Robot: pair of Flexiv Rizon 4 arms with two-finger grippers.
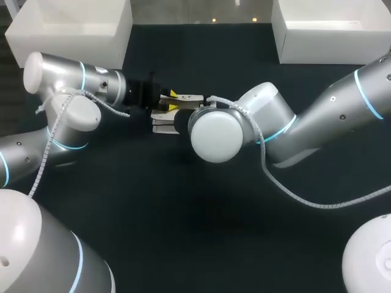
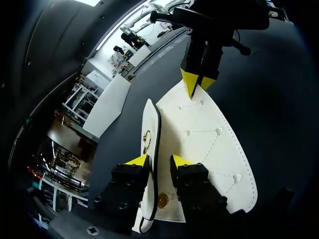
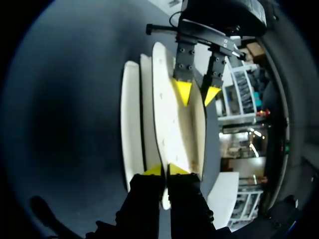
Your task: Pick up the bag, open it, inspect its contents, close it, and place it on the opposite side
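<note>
The left gripper (image 2: 158,160) and the right gripper (image 3: 164,170) each pinch an opposite end of the white bag (image 2: 199,144)

Robot lab bench.
The left arm (image 1: 61,116) and right arm (image 1: 317,116) meet over a dark table (image 1: 195,238); one white bin (image 1: 79,30) sits at 11 o'clock, a second white bin (image 1: 330,27) at 1 o'clock.
</note>
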